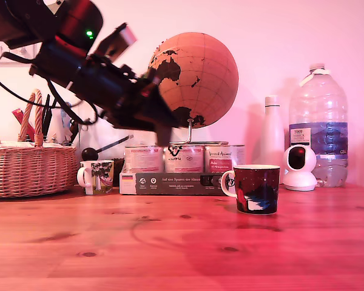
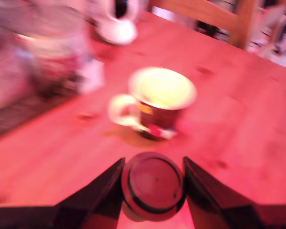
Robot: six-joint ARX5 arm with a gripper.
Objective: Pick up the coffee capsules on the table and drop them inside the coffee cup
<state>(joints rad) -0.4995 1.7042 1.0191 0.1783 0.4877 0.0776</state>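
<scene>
A coffee capsule, judged light, thin-walled and crushable, is pinched across its round body by the hand, short of the coffee cup.

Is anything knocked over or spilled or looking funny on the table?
Nothing is spilled or tipped. The coffee cup stands upright on the table, and so does the little white mug. The claw just holds a capsule up in the air, short of the cup.
</scene>
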